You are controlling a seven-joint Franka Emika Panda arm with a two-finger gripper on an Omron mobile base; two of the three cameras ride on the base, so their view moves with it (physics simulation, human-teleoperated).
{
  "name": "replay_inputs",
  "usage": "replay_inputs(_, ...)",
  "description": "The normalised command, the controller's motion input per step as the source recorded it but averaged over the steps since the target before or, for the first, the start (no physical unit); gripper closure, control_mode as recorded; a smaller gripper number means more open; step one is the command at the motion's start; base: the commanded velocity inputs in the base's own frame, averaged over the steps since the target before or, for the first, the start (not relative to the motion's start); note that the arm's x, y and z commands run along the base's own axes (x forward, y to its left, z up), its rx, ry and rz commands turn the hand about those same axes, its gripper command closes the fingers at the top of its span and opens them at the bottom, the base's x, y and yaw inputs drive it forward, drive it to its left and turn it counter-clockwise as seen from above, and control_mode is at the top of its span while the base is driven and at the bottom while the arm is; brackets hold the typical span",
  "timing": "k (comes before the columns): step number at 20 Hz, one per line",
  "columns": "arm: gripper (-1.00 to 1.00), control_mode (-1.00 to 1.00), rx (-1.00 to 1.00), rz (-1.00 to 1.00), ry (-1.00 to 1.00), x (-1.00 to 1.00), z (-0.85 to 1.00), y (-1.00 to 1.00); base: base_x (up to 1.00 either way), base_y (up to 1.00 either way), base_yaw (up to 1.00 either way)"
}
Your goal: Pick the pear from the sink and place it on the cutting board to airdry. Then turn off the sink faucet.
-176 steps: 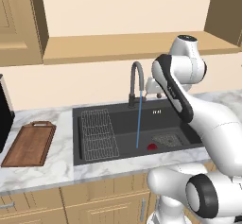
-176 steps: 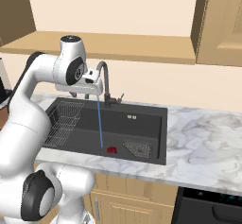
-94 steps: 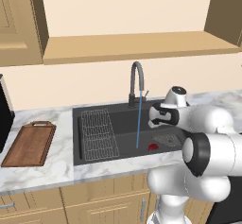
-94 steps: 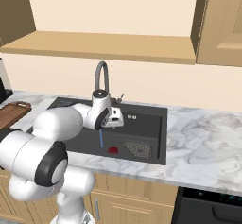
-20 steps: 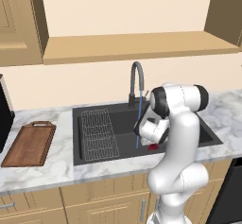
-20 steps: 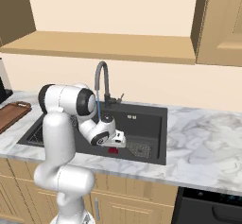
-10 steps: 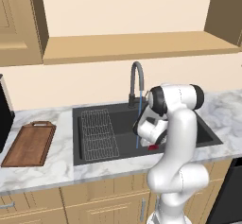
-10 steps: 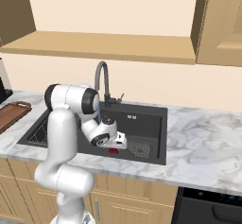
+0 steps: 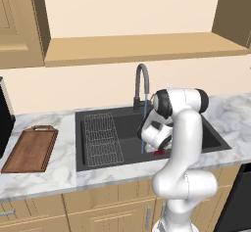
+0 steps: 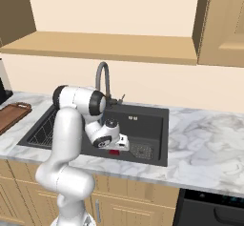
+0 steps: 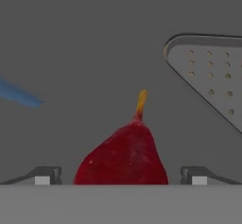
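The dark red pear [image 11: 124, 157] lies on the floor of the dark grey sink [image 9: 125, 128], its stem pointing away from the hand. My gripper [image 11: 120, 176] is open and low in the basin, one fingertip on each side of the pear, neither visibly touching it. From the base views, the hand [image 9: 156, 140] hangs just over the pear [image 9: 159, 152], near the basin's front wall. Water runs in a blue stream [image 9: 143, 128] from the gooseneck faucet [image 9: 141, 85]. The brown cutting board [image 9: 30, 149] lies on the counter, left of the sink.
A wire rack [image 9: 102, 139] fills the sink's left part. A perforated drain grate [image 11: 212, 76] lies close beside the pear. The water stream [image 11: 19, 95] falls to the other side. A wall shelf [image 9: 137, 47] runs above the faucet. Marble counter [image 10: 205, 134] extends right.
The hand has sunk slightly lower onto the pear over the last second. The jaws have stayed open and the pear has not moved.
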Motion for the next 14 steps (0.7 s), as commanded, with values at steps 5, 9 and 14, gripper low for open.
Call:
replay_inputs(5,-1.00,-1.00,0.00,0.00,0.02,0.15,-0.19,0.00,0.00,0.00,0.00)
replay_inputs(9,1.00,-1.00,0.00,0.00,0.05,0.09,-0.19,0.00,0.00,0.00,0.00)
replay_inputs(14,1.00,-1.00,0.00,-0.01,0.02,0.04,-0.08,0.00,0.00,0.00,0.00)
